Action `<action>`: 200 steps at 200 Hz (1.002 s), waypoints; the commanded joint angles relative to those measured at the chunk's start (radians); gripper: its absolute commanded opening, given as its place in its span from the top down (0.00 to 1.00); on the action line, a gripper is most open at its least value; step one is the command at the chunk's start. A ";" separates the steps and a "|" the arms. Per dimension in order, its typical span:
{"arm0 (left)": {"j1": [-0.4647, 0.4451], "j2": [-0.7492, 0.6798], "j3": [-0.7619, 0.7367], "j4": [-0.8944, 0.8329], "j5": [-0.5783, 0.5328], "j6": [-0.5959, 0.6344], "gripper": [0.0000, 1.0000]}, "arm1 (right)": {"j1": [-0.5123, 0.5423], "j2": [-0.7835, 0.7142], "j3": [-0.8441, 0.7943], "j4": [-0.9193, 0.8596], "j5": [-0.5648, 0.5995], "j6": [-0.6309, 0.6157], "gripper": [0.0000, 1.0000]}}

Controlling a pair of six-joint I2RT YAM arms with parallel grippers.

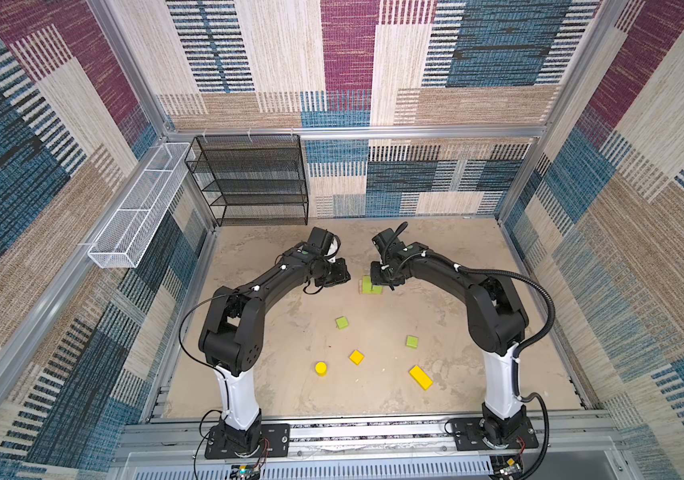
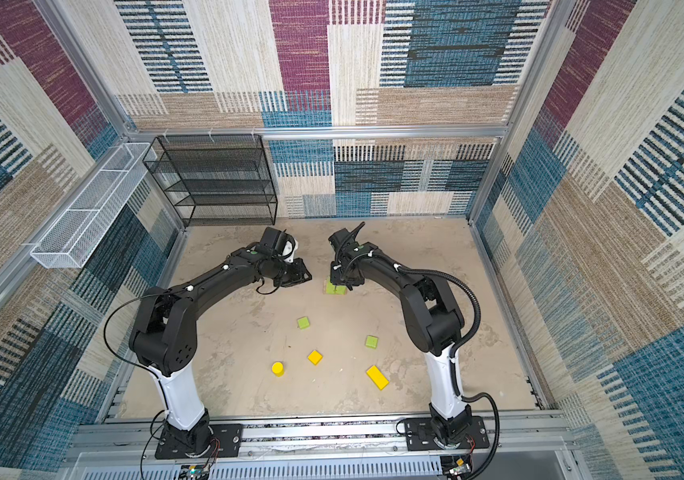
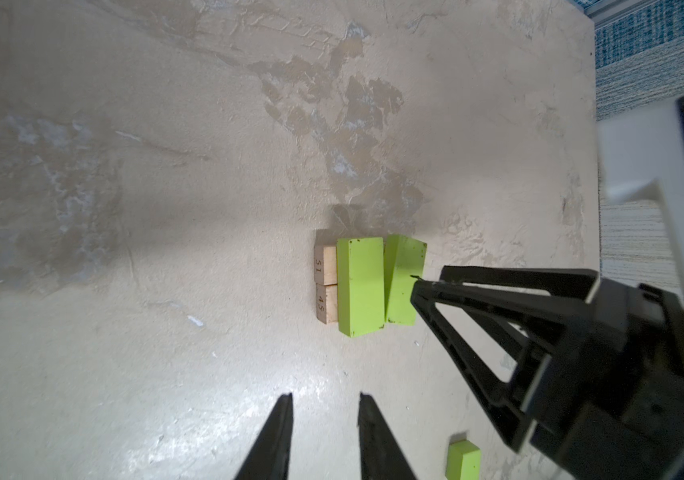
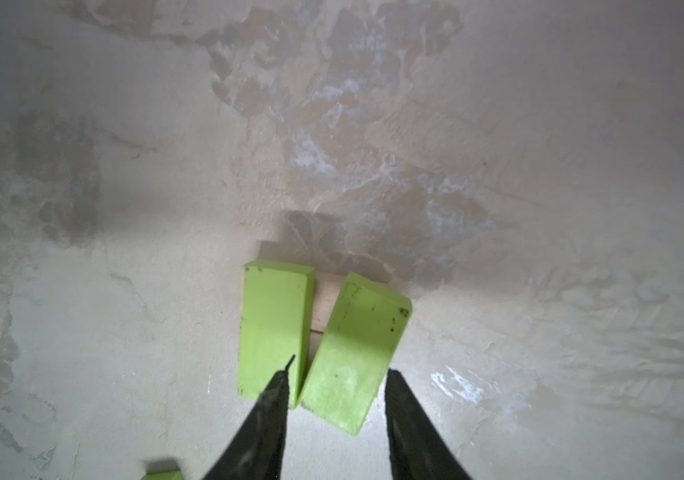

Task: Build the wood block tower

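The tower [image 1: 369, 286] stands mid-table: two tan planks [image 3: 325, 266] side by side with a long lime-green block [image 3: 361, 286] flat on them. A second long lime-green block [image 4: 356, 349] lies tilted beside it, half off the planks. My right gripper [image 4: 340, 368] is just above the near end of that tilted block, jaws open. My left gripper [image 3: 325, 397] hovers left of the tower, slightly open and empty. Loose on the table are two green cubes [image 1: 342, 322] [image 1: 412, 342], a yellow cube [image 1: 356, 357], a yellow cylinder [image 1: 321, 368] and a yellow bar [image 1: 421, 377].
A black mesh shelf [image 1: 253, 178] stands at the back left against the wall. A white wire basket [image 1: 136, 208] hangs on the left wall rail. Both arm bases sit at the table's front edge.
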 commanded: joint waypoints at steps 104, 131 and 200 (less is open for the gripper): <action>-0.039 0.066 0.041 0.053 0.036 -0.017 0.62 | -0.032 -0.075 -0.143 0.150 -0.031 -0.035 0.54; -0.042 0.083 0.053 0.051 0.030 -0.018 0.64 | -0.052 -0.070 -0.157 0.181 -0.064 -0.037 0.55; -0.055 0.122 0.082 0.053 0.026 -0.031 0.65 | -0.067 -0.055 -0.170 0.228 -0.132 -0.038 0.53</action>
